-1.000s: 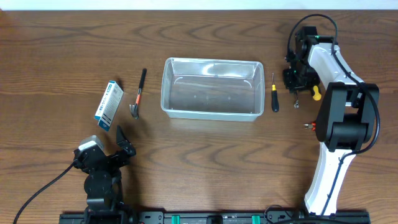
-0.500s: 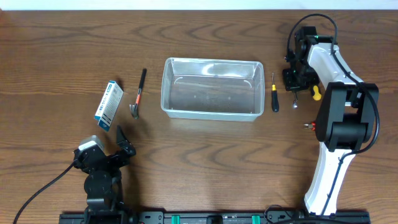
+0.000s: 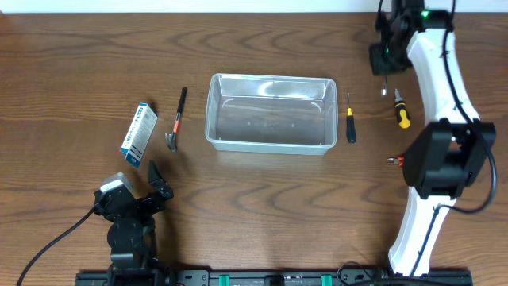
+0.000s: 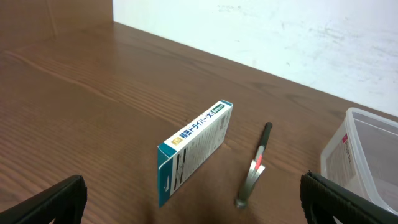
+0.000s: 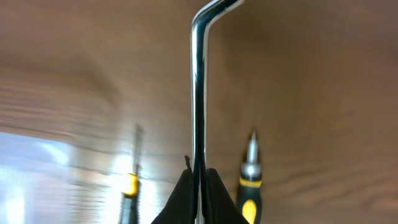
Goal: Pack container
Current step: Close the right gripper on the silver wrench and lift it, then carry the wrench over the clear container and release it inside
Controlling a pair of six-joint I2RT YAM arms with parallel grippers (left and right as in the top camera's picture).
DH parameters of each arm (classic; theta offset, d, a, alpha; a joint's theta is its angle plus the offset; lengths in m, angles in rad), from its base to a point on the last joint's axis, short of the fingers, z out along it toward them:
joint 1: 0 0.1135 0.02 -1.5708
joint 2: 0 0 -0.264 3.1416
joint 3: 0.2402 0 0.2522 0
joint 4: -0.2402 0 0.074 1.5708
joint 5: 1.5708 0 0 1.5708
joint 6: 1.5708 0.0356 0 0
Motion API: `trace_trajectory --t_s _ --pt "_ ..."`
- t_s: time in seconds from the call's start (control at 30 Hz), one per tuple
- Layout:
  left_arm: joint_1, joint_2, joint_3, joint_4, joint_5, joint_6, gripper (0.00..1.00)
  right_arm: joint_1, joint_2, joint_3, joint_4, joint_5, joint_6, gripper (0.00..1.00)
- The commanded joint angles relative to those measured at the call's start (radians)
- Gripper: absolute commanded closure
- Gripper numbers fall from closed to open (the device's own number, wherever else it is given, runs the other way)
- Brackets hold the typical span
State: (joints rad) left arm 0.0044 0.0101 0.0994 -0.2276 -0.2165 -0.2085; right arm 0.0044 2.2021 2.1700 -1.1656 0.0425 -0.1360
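Observation:
The clear container (image 3: 270, 78) stands at the table's middle, with nothing in it. My right gripper (image 3: 383, 73) hangs over the far right of the table, shut on a bent silver hex key (image 5: 198, 93) that points away from the jaws (image 5: 199, 186), its tip (image 3: 384, 90) above the wood. Below it lie a yellow-and-black screwdriver (image 3: 402, 109) (image 5: 250, 180) and a slim black screwdriver (image 3: 350, 121). My left gripper (image 3: 158, 181) hovers well above the table at the near left, wide open (image 4: 199, 208) and empty, facing a hammer (image 4: 254, 169) and a blue-and-white box (image 4: 193, 149).
The hammer (image 3: 176, 119) and the box (image 3: 139, 133) lie left of the container. The slim screwdriver lies just off the container's right wall. The right arm's white body (image 3: 429, 159) stretches along the table's right side. A white wall borders the far edge.
My right gripper has closed on the hex key and lifted it up and toward the far edge, uncovering the yellow screwdriver. The left arm has not moved.

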Motion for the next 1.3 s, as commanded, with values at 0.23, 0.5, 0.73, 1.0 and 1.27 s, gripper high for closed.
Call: trace_trajectory --t_s 0.23,0.5,0.73,1.0,1.27 --pt "-0.004 -0.006 -0.024 -0.009 -0.005 0.01 0.02 0.246 -0.178 0.139 -0.049 -0.188 -0.433 0.99" --pt "-0.004 -0.006 -0.024 -0.009 -0.005 0.01 0.02 0.478 -0.154 0.137 -0.156 -0.157 -0.636 0.99" --pt "-0.004 -0.006 -0.024 -0.009 -0.005 0.01 0.02 0.578 -0.071 0.135 -0.217 -0.088 -0.649 0.99" --pt "-0.004 -0.006 -0.024 -0.009 -0.005 0.01 0.02 0.575 0.066 0.132 -0.26 -0.019 -0.655 0.99" --pt "-0.004 -0.006 -0.024 -0.009 -0.005 0.01 0.02 0.564 0.193 0.132 -0.282 -0.021 -0.62 0.99"
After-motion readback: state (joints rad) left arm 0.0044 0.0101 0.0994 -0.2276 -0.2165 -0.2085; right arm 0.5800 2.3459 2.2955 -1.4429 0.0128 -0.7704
